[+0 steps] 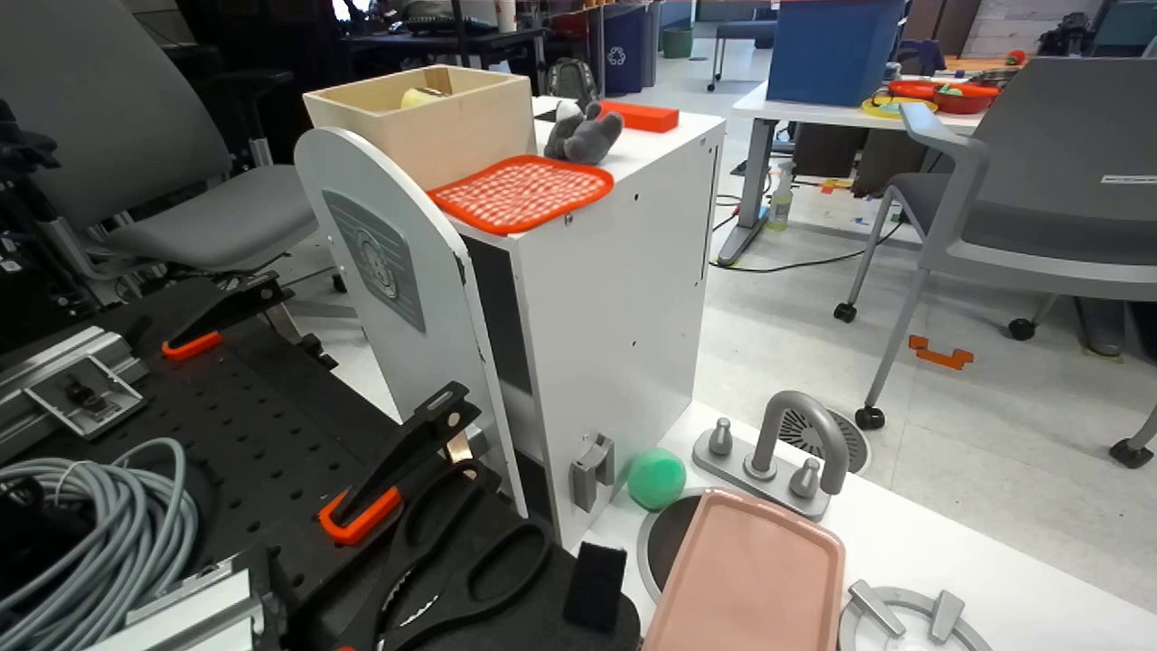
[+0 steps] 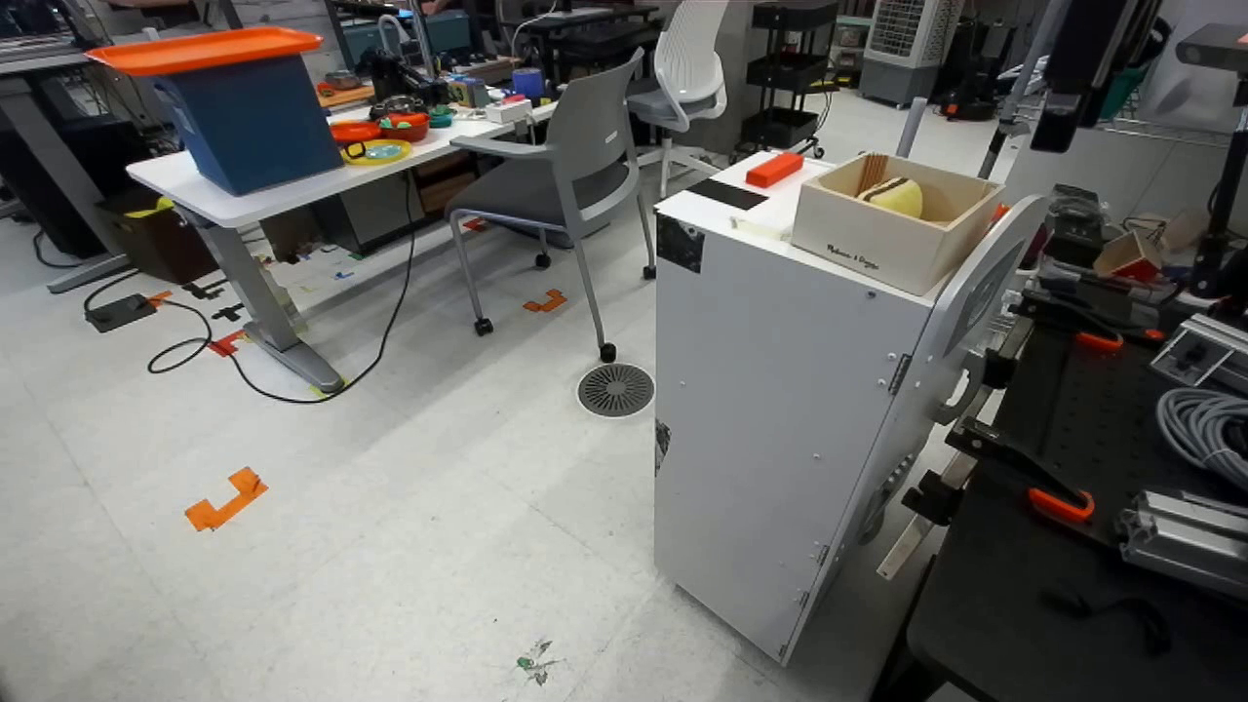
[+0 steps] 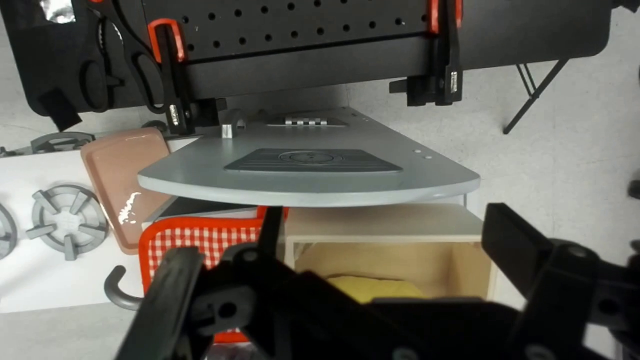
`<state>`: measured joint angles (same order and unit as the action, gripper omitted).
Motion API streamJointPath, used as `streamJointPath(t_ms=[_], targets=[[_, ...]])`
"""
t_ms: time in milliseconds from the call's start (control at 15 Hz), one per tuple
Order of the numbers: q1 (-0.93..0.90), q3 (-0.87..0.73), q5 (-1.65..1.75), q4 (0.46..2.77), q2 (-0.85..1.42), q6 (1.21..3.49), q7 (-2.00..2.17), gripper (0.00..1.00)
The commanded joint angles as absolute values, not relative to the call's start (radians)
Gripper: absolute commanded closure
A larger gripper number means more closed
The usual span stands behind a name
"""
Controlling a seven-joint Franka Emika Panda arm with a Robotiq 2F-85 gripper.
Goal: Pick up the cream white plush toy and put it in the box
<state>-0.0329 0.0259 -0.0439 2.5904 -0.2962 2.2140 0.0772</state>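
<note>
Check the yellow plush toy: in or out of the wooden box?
In. Both exterior views show the yellow plush toy within the walls of the wooden box; in the wrist view the fingers stand apart.

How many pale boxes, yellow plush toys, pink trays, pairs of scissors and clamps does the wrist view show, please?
Pale box: 1
Yellow plush toy: 1, inside the box
Pink tray: 1
Pair of scissors: 1
Clamps: 2
Total: 6
</note>
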Motion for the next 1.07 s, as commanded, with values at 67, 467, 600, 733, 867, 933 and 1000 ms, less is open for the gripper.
streamJointPath(t_ms=[67,467,600,733,867,933,1000], targets=[[-0.025,0.031,-0.049,2.586,-0.3,2.217,0.105,0.0],[-0.027,0.059,-0.044,2.6,-0.386,2.225,0.208,0.0],[-0.029,0.072,-0.043,2.603,-0.421,2.225,0.232,0.0],[-0.032,0.085,-0.047,2.604,-0.463,2.223,0.247,0.0],[-0.033,0.096,-0.048,2.606,-0.5,2.223,0.259,0.0],[-0.033,0.098,-0.05,2.609,-0.523,2.223,0.262,0.0],[-0.032,0.101,-0.05,2.611,-0.541,2.226,0.264,0.0]])
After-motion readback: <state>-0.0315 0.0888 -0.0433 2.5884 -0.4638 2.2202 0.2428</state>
